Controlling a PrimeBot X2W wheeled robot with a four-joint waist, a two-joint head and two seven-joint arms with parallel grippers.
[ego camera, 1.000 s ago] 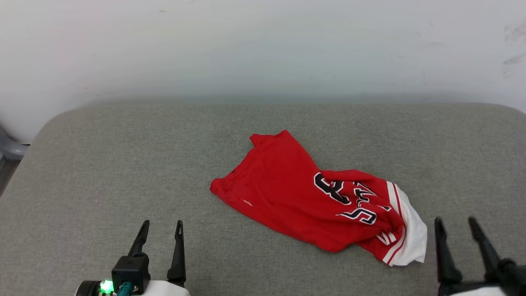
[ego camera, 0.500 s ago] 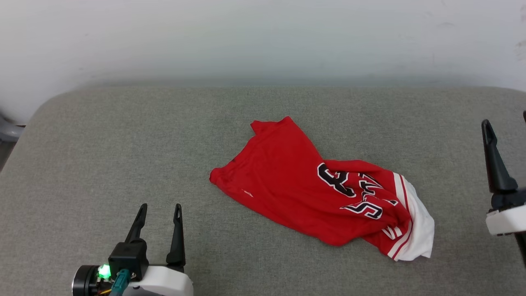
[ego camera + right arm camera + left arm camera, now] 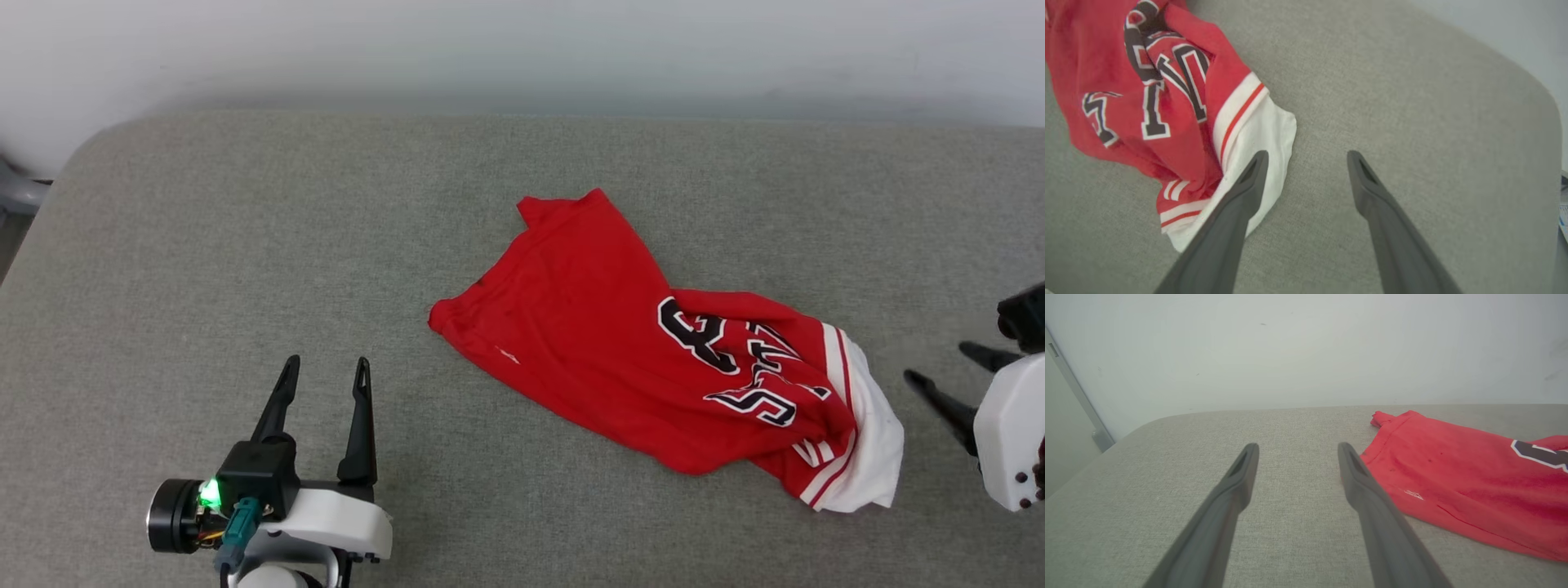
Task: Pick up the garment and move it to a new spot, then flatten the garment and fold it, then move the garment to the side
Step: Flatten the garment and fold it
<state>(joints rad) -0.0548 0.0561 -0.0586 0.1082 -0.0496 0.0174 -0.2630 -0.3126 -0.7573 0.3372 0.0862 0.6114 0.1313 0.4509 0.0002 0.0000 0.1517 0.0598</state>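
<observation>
The garment (image 3: 637, 343), a red jersey with black-and-white lettering and a white sleeve with red stripes, lies crumpled on the grey cushion (image 3: 245, 245), right of centre. My left gripper (image 3: 325, 367) stands open at the lower left, well left of the garment's hem (image 3: 1453, 477); nothing is between its fingers (image 3: 1294, 449). My right gripper (image 3: 939, 363) is open at the right edge, fingers pointing left toward the white sleeve (image 3: 873, 441). In the right wrist view its gap (image 3: 1308, 157) hangs over bare cushion beside the sleeve (image 3: 1261, 134).
A pale wall (image 3: 522, 49) runs behind the cushion. The cushion's rounded corner (image 3: 90, 147) is at the far left, with a grey object (image 3: 16, 192) beyond it. Bare cushion lies left of and in front of the garment.
The head camera tilted down, shifting the scene. My right gripper came lower and swung over so its fingers point left at the sleeve. The left gripper and the garment stayed put.
</observation>
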